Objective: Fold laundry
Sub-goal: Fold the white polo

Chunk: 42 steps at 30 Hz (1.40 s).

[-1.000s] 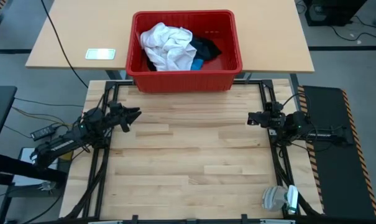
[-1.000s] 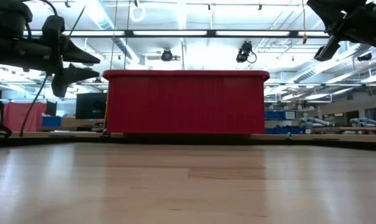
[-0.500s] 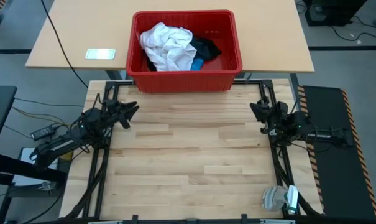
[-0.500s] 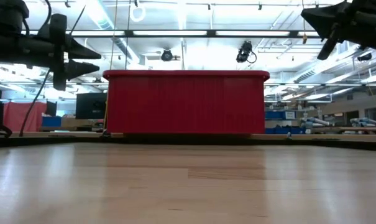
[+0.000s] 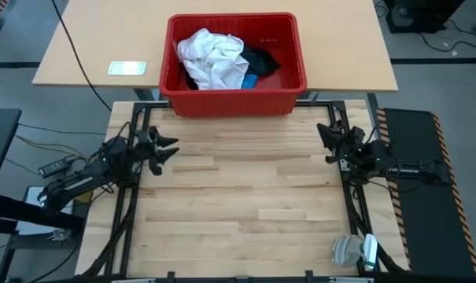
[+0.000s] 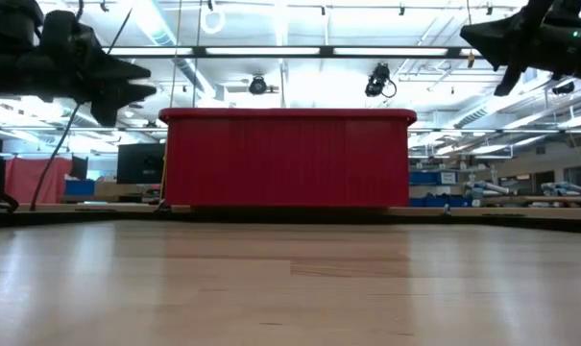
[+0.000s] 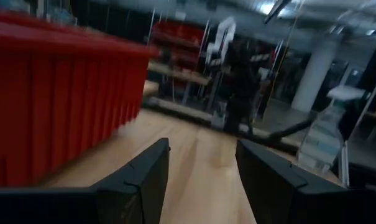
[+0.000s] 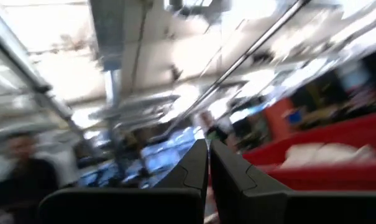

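Note:
The laundry lies heaped in the red crate [image 5: 233,102] on the tan table beyond the far edge. It is a white shirt [image 5: 214,53], a black garment [image 5: 263,58] and a small blue piece [image 5: 249,80]. In the low view only the crate's wall [image 6: 285,159] shows. My left gripper [image 5: 170,146] hovers open over the table's left side, pointing right, with the crate [image 7: 51,106] beside it. My right gripper [image 5: 323,134] hovers shut over the right side, pointing toward the crate. Its wrist view shows the crate [image 8: 343,177] and the white shirt [image 8: 318,152].
A white flat card [image 5: 127,68] lies on the tan table left of the crate. A clear spray bottle sits at the near right corner. Black frame rails [image 5: 135,118] run along the table's left and right sides. The wooden tabletop [image 5: 245,204] lies between the arms.
My right gripper has swung from pointing left to slanting toward the far edge and the crate. My left gripper has rolled about its wrist and stayed near the same place.

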Tool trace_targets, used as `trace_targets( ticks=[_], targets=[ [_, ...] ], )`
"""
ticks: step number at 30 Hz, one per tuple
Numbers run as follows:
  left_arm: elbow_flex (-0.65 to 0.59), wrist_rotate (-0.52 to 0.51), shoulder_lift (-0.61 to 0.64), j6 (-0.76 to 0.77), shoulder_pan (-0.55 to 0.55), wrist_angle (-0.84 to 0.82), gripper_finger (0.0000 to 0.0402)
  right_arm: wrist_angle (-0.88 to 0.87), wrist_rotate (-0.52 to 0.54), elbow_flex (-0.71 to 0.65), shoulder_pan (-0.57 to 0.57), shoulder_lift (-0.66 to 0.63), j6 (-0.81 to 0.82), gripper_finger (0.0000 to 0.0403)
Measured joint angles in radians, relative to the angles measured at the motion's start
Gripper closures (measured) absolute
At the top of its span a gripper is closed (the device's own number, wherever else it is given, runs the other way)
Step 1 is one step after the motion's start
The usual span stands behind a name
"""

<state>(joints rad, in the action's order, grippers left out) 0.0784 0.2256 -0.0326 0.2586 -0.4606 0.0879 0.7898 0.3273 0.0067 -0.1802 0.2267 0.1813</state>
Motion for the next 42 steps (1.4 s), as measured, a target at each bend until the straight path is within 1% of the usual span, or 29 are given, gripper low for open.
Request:
trace_targets(
  ticks=[2, 4, 6, 9, 10, 12, 13, 15, 17, 19, 21, 25, 28, 32, 34, 37, 42],
  targets=[
    [0.0, 0.0, 0.0, -0.008, 0.0, 0.117, 0.0209, 0.071, 0.061, 0.0, 0.0, 0.005, -0.021, 0.0375],
    [0.0, 0.0, 0.001, -0.016, 0.0, 0.246, 0.0209, 0.12, 0.075, 0.0, -0.001, 0.011, -0.019, 0.0375],
    [0.0, -0.001, 0.001, -0.014, 0.0, 0.339, 0.0209, 0.154, 0.053, 0.0, 0.0, 0.011, -0.025, 0.0375],
    [0.0, -0.001, 0.001, -0.007, 0.0, 0.432, 0.0209, 0.181, 0.037, 0.009, 0.0, 0.016, -0.056, 0.0375],
    [0.0, -0.005, 0.001, -0.022, 0.0, 0.447, 0.0209, 0.176, 0.01, 0.021, 0.0, 0.022, -0.083, 0.0375],
    [0.0, -0.041, 0.0, -0.034, 0.001, 0.461, 0.0209, 0.118, -0.083, 0.072, 0.0, 0.06, -0.151, 0.0376],
    [0.0, -0.078, -0.005, -0.026, 0.001, 0.481, 0.0209, 0.062, -0.108, 0.114, 0.0, 0.096, -0.175, 0.0377],
    [0.0, -0.137, -0.023, -0.014, 0.001, 0.539, 0.0209, -0.054, -0.096, 0.225, 0.0, 0.2, -0.184, 0.0383],
    [0.008, -0.167, -0.054, -0.041, -0.002, 0.583, 0.021, -0.179, -0.027, 0.368, -0.009, 0.339, -0.21, 0.0389],
    [0.037, -0.178, -0.104, -0.032, -0.008, 0.568, 0.021, -0.295, 0.065, 0.513, -0.035, 0.483, -0.236, 0.0394],
    [0.076, -0.179, -0.153, -0.008, -0.014, 0.536, 0.021, -0.4, 0.081, 0.656, -0.068, 0.62, -0.237, 0.0395],
    [0.136, -0.178, -0.257, -0.007, -0.014, 0.492, 0.021, -0.571, 0.017, 0.899, -0.123, 0.846, -0.236, 0.0387],
    [0.151, -0.177, -0.33, -0.004, -0.014, 0.485, 0.021, -0.626, -0.019, 1.032, -0.171, 0.986, -0.235, 0.0381],
    [0.151, -0.177, -0.406, -0.002, -0.014, 0.484, 0.021, -0.677, -0.137, 1.186, -0.232, 1.154, -0.226, 0.0385],
    [0.151, -0.177, -0.435, 0.009, -0.012, 0.484, 0.021, -0.711, -0.169, 1.26, -0.252, 1.232, -0.226, 0.0388],
    [0.151, -0.175, -0.463, 0.036, -0.012, 0.483, 0.021, -0.753, -0.194, 1.373, -0.272, 1.338, -0.226, 0.039],
    [0.152, -0.162, -0.486, 0.068, -0.011, 0.436, 0.021, -0.794, -0.199, 1.56, -0.293, 1.498, -0.256, 0.0387]
  ],
)
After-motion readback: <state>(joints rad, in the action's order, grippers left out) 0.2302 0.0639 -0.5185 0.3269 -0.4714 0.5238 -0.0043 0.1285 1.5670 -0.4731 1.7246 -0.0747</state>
